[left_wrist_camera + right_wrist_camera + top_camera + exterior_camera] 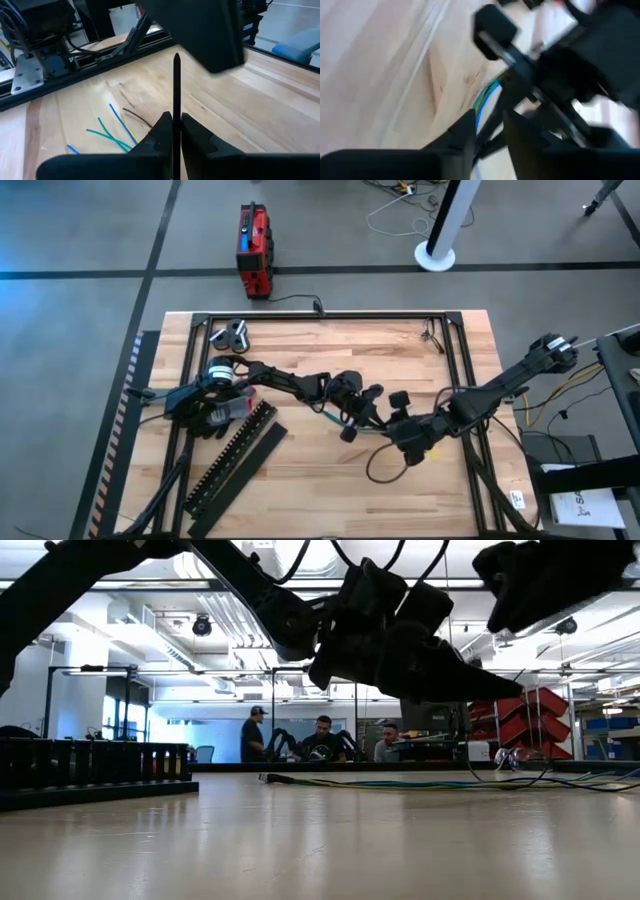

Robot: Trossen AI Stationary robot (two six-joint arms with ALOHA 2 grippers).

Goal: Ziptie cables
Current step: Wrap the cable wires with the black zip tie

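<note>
Nearest the front edge of the tabletop [300,480], the black comb-toothed duct [232,455] and its flat lid [240,480] lie side by side, apart from the work. Beyond them, at mid-table, the two arms meet. The left end effector [175,131] has its fingers pressed together on a thin black zip tie [176,85], which stands up straight out of the grip. The right end effector [487,131] is above the cables [481,102], blue, green and dark strands that lie on the wood and trail out between the two arms. This looks like the threading step: the tie is in hand but not yet looped round the bundle. The next move likely calls for passing the tie's tip under and around the strands while the right arm gathers them. Farther off, a red box [254,236] sits on the floor beyond the far edge.
</note>
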